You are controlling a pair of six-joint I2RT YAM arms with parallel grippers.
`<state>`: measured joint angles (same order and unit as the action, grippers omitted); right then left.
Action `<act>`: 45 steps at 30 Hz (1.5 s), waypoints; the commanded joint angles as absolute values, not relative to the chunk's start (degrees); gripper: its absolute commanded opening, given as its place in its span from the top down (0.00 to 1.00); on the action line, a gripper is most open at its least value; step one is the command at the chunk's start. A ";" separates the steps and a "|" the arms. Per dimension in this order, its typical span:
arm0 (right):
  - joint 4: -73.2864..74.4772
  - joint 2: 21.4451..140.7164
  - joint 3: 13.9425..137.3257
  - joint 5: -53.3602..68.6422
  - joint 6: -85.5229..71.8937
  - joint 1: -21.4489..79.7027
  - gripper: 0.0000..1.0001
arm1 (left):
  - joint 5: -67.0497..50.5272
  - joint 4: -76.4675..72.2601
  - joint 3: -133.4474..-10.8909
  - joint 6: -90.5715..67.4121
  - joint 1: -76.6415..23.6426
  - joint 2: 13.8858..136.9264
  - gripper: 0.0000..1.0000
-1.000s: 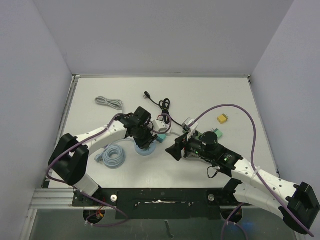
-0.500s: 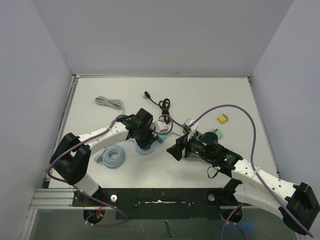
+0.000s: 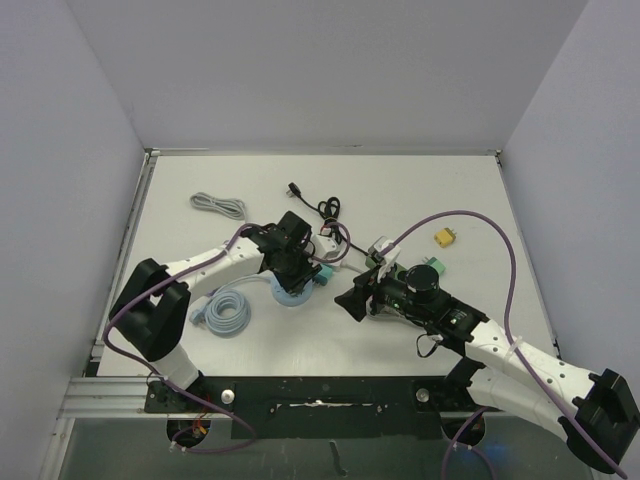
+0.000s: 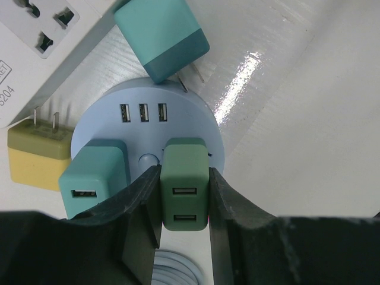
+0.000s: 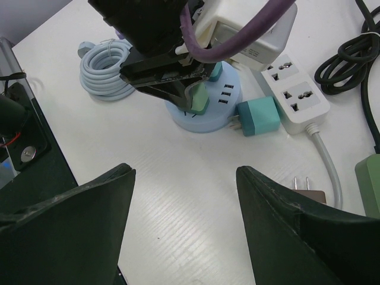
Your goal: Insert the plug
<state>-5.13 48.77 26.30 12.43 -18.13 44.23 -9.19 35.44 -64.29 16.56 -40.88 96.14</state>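
Eyes on the round blue hub: it carries two chargers on its top face. A teal charger sits just outside the left finger, and the green plug stands right beside it. The left gripper has both fingers pressed against the green plug's sides, pinching it squarely between the tips. Its base meets the hub's top, but how deep it sits I cannot tell. Just past the fingertips runs a row of three USB ports. Beyond them a loose teal charger lies on the table with its prongs at the hub's far rim. A yellow charger rests outside the left finger, next to a white power strip. The right gripper has its fingers spread wide with nothing between them, and the hub lies ahead of its tips.
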 commanded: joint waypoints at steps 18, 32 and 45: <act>-3.94 45.95 28.16 8.51 -18.02 43.42 0.30 | -24.70 34.65 -67.66 10.53 -31.71 77.51 0.24; 8.79 57.28 33.83 -11.34 -25.31 40.98 0.32 | 4.86 21.16 -54.25 -17.16 -26.39 61.55 0.16; 17.52 73.46 41.80 -4.44 -20.52 37.70 0.35 | -7.78 15.60 -48.68 -25.25 -25.84 60.69 0.28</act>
<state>16.05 70.02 37.26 -8.19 -24.08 38.02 -1.67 21.61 -48.86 -20.93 -26.15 61.25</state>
